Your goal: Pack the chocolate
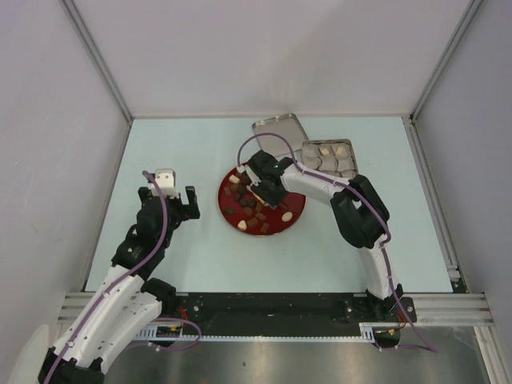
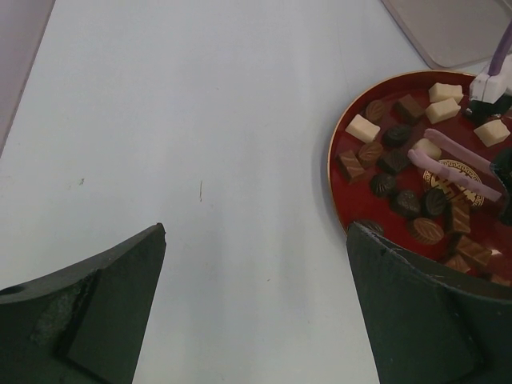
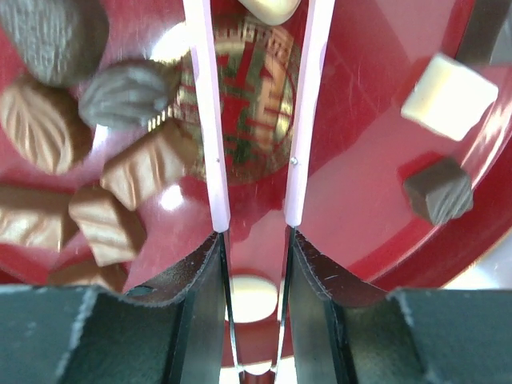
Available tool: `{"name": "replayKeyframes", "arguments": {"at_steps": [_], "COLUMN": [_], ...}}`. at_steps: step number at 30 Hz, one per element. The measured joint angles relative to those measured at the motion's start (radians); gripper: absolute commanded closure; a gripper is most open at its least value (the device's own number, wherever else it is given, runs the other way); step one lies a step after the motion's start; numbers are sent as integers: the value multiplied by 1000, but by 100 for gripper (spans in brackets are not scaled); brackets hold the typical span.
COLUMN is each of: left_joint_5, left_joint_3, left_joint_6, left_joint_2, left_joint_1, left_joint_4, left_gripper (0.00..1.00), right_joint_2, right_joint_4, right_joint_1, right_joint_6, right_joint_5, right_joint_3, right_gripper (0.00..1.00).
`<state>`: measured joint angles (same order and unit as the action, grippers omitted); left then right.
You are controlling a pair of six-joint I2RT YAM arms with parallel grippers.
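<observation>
The right fingers (image 3: 196, 312) are clamped on the pink tongs (image 3: 210, 120), pressing its two thin arms from outside; the arms run up the middle of the wrist view, parted, over the gold emblem (image 3: 248, 88) of the red plate (image 3: 352, 216). The left fingers (image 2: 104, 312) stand wide apart, holding nothing, above bare worktop (image 2: 240, 120) at the left of the plate.

The chocolate (image 3: 448, 96) lies scattered on the plate; a few cream pieces already sit in the tin (image 1: 302, 149) at the upper right of the overhead view, its lid (image 1: 280, 130) beside it.

A cream oval sits at the top edge between the tong arms, likely the next pick. To do it well, the tips should straddle one piece only, low on its sides, and squeeze gently: the glossy lacquer looks slippery, and a smooth oval could squirt out. The ribbed brown leaves and flat-faced cubes should offer a surer hold.
</observation>
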<state>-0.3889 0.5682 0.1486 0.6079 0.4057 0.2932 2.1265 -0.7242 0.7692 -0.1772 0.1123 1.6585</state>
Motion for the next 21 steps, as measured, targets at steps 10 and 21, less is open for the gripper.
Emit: {"name": "replayKeyframes", "arguments": {"at_steps": [10, 21], "left_joint_5": [0, 0], "left_joint_3": [0, 0], "left_joint_6": [0, 0], "left_joint_2": [0, 0], "left_joint_1": [0, 0], "left_joint_4": [0, -1], "left_gripper": [0, 0], "right_joint_2": [-195, -316], "right_joint_4": [-8, 4], "right_joint_1": [-51, -267], "right_joint_6": [19, 60], "right_joint_5": [-15, -30], "right_joint_3": [-113, -147], "right_gripper": [95, 94]}}
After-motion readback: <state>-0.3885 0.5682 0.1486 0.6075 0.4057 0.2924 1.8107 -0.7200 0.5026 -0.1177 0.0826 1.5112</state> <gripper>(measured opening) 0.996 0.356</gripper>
